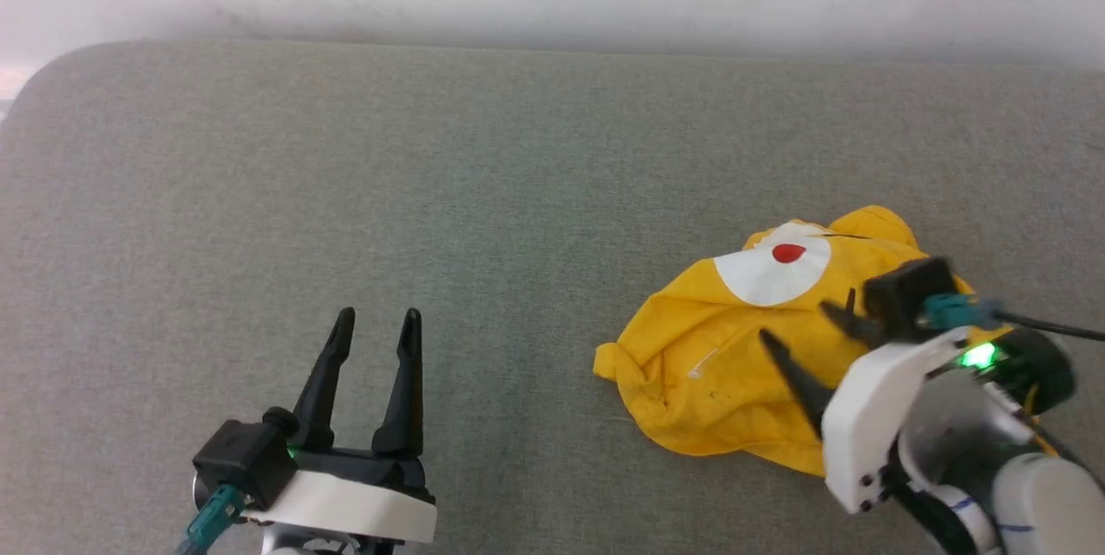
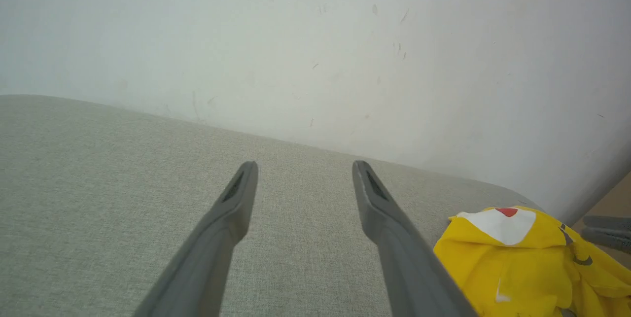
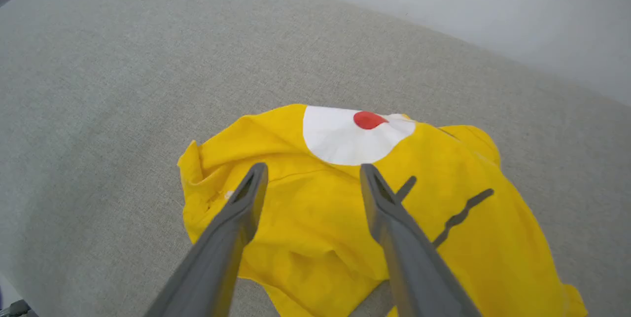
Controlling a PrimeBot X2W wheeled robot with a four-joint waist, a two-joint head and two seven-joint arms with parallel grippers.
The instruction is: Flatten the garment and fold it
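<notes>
The crumpled yellow T-shirt (image 1: 708, 382) lies near right on the grey fabric surface (image 1: 518, 192). The right gripper (image 1: 792, 319) hovers over it, jaws wide and empty. The left gripper (image 1: 379, 315), equally wide, sits near left, well apart.

head: high, looking down | wrists: low, nearer, looking forward | shared — garment (image 1: 716, 356)

One garment (image 1: 691, 339), two pincers (image 1: 378, 313) (image 1: 794, 320), one grey surface

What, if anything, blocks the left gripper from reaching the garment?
Probably nothing, so yes: bare grey surface lies between the open left gripper and the garment; the right gripper is over its far side.
</notes>
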